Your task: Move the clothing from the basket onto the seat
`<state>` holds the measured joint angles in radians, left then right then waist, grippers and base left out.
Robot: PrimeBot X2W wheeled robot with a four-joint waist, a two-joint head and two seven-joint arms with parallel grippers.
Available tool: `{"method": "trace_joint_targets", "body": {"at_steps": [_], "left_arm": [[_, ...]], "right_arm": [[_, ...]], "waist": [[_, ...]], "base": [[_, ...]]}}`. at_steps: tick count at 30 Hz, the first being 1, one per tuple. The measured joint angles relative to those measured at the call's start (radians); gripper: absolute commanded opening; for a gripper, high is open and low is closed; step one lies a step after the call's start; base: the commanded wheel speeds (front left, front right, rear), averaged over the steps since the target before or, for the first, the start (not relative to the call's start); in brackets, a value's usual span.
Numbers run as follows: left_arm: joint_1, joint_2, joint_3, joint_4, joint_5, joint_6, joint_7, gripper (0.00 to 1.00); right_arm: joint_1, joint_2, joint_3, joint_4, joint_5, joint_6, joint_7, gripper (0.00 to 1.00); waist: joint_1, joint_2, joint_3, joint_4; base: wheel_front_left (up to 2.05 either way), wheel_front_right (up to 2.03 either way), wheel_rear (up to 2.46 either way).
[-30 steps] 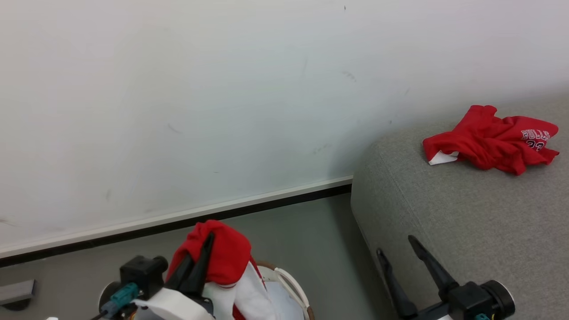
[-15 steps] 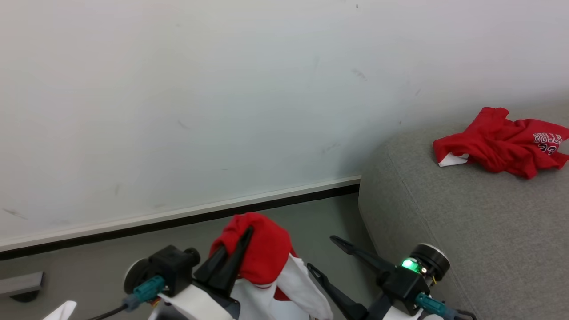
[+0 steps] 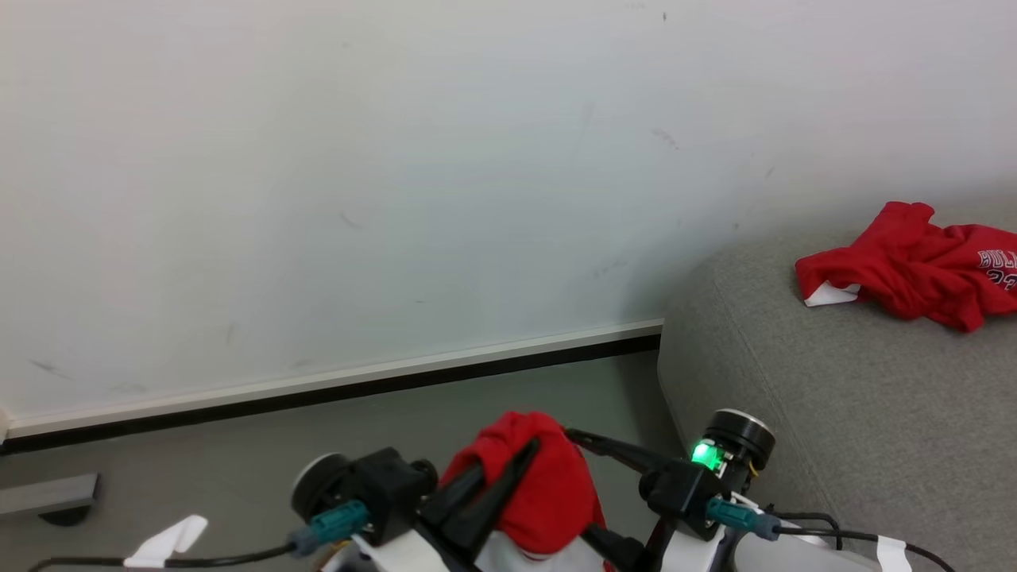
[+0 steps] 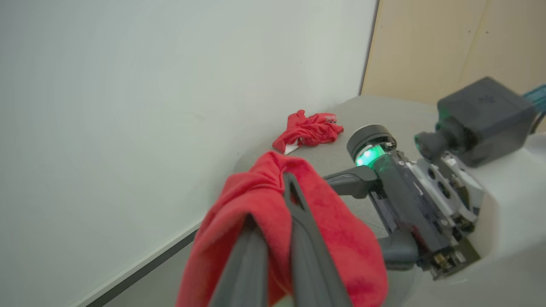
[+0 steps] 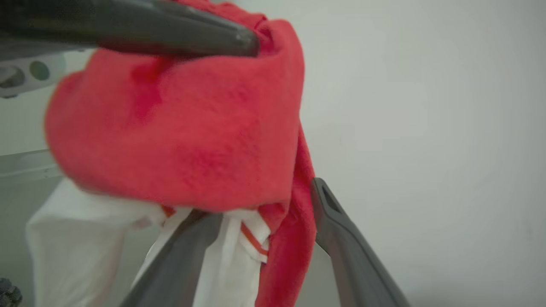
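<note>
My left gripper is shut on a red piece of clothing with white panels, which hangs in the air low in the head view. In the left wrist view the fabric covers the left finger's tip, while the right finger lies bare on top of it. My right gripper points in from the right and is open, and in the right wrist view its fingers stand on either side of the hanging red and white cloth. Another red garment lies crumpled on the grey seat at the right. The basket is out of view.
A white wall with a pale baseboard runs behind, above the grey floor. The seat's rounded corner meets the wall. A grey block sits at the far left. A wood panel stands beyond the seat.
The camera has shifted. My left gripper carried the garment rightward, and the basket's rim dropped out of view. My right gripper swung from over the seat to straddle the hanging cloth.
</note>
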<state>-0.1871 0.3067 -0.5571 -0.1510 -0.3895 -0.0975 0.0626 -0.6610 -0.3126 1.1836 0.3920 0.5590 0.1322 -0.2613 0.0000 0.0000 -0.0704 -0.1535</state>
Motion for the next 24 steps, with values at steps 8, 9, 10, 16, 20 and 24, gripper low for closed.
{"method": "trace_joint_targets", "body": {"at_steps": [8, 9, 10, 16, 20, 24], "left_arm": [[-0.018, 0.015, -0.067, -0.027, -0.046, -0.019, 0.034, 0.00], [-0.019, 0.015, -0.074, -0.029, -0.053, -0.021, 0.034, 0.00], [-0.019, 0.016, -0.083, -0.030, -0.061, -0.022, 0.035, 0.00], [-0.022, 0.023, -0.107, -0.028, -0.079, -0.026, 0.032, 0.00], [-0.022, 0.024, -0.100, -0.015, -0.083, -0.017, 0.019, 0.12], [-0.023, 0.039, -0.090, 0.003, -0.053, 0.006, -0.010, 1.00]], "right_arm": [[-0.057, 0.012, 0.084, 0.027, 0.100, 0.000, 0.000, 1.00], [-0.059, 0.016, 0.088, 0.026, 0.109, 0.000, 0.000, 1.00], [-0.059, 0.020, 0.090, 0.026, 0.120, 0.000, 0.000, 1.00], [-0.050, 0.033, 0.096, 0.004, 0.136, 0.000, 0.005, 0.00], [-0.047, 0.027, 0.097, -0.002, 0.151, 0.000, 0.005, 0.00], [-0.062, 0.011, 0.096, 0.003, 0.182, 0.000, 0.003, 0.00]], "waist": [[0.0000, 0.0000, -0.005, 0.012], [0.0000, 0.0000, -0.006, 0.014], [0.0000, 0.0000, -0.006, 0.016], [0.0000, 0.0000, -0.007, 0.024], [0.0000, 0.0000, -0.005, 0.019], [0.0000, 0.0000, 0.000, 0.004]], "base": [[0.00, 0.00, 0.00], [0.00, 0.00, 0.00], [0.00, 0.00, 0.00], [0.00, 0.00, 0.00], [0.00, 0.00, 0.00], [0.00, 0.00, 0.00]]}}
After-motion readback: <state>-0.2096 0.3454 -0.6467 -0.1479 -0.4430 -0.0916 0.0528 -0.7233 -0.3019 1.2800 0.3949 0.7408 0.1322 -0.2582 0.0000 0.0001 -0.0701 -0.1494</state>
